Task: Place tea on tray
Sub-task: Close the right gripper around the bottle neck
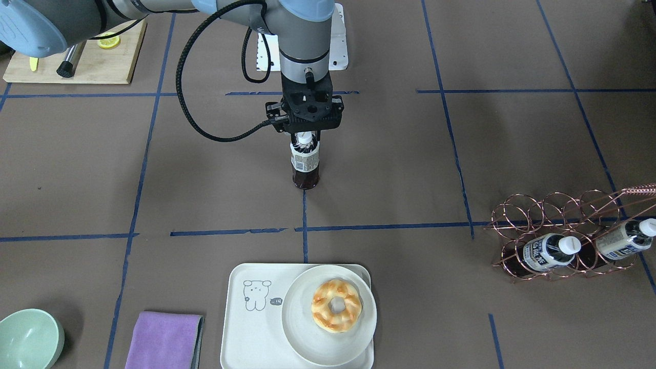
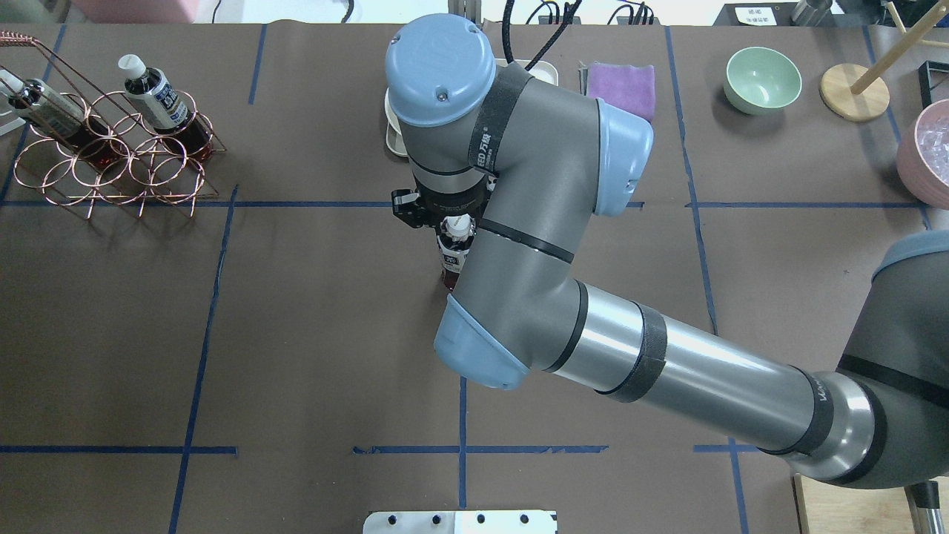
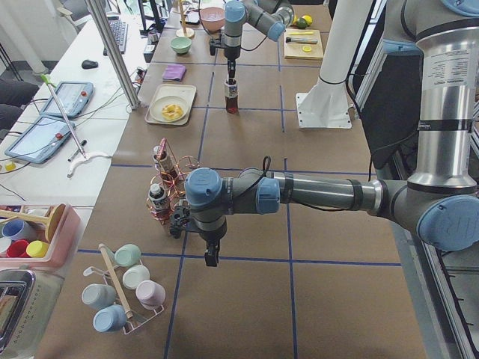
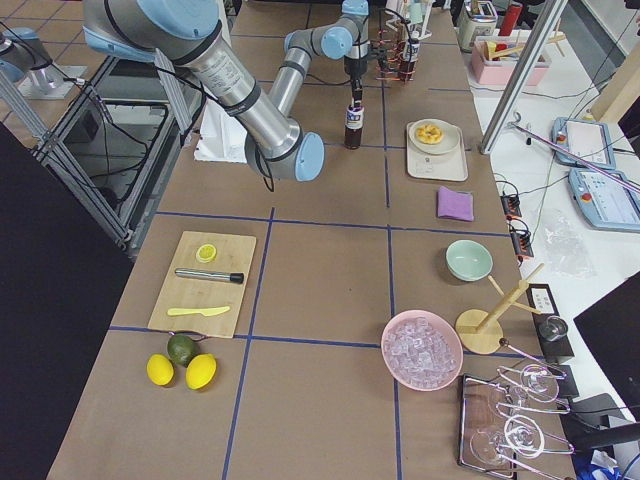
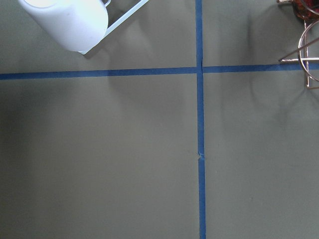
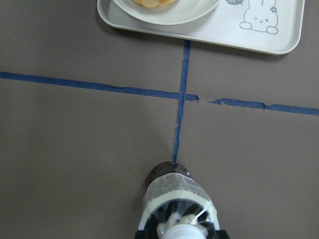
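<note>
The tea (image 1: 305, 164) is a small bottle of dark liquid with a white cap and a pale label. It stands upright on the brown table near the middle. My right gripper (image 1: 306, 137) comes straight down on it and is part open around its neck just under the cap. The right wrist view looks down on the tea (image 6: 174, 191), with the tray (image 6: 279, 40) ahead of it. The off-white tray (image 1: 246, 328) with the bear drawing lies at the table's edge. My left gripper (image 3: 212, 258) hangs over bare table beside the rack; it is open.
A round white plate (image 1: 307, 343) with a donut (image 1: 336, 306) covers the tray's right part. A copper wire rack (image 1: 538, 215) holds two more bottles (image 1: 551, 251). A purple cloth (image 1: 164, 341) and a green bowl (image 1: 28, 338) lie left of the tray. A wooden board (image 1: 82, 61) is at the back.
</note>
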You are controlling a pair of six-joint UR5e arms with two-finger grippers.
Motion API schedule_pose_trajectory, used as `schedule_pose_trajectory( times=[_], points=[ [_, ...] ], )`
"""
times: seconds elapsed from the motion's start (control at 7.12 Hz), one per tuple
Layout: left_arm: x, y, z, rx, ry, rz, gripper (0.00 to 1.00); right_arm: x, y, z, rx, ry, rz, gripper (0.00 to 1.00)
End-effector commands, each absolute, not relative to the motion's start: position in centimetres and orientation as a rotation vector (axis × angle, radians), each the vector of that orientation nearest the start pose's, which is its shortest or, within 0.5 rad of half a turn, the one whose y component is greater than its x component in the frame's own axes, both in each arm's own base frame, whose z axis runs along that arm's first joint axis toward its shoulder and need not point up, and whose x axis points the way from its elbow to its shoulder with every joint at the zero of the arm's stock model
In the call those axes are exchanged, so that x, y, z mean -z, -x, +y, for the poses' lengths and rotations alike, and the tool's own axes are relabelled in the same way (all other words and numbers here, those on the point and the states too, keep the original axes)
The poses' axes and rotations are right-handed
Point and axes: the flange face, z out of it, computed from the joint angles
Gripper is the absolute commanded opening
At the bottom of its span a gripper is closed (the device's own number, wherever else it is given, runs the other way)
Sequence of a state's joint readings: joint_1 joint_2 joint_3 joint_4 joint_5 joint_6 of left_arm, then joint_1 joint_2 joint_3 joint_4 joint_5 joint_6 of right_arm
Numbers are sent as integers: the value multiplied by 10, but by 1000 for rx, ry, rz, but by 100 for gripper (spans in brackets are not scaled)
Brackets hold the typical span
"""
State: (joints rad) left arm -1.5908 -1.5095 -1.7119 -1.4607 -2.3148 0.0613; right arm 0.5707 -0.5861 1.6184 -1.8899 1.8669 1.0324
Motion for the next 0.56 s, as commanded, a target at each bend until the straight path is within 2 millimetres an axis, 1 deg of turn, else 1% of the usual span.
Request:
schedule_pose_trajectory(
  times=[0.0,0.42],
  points=[
    [-632,75,-461,-28,-1,743,100,-65,527,-462,76,-134,-755,53],
    [-632,75,-461,-28,-1,745,100,-68,526,-462,74,-137,-750,53]
  ],
)
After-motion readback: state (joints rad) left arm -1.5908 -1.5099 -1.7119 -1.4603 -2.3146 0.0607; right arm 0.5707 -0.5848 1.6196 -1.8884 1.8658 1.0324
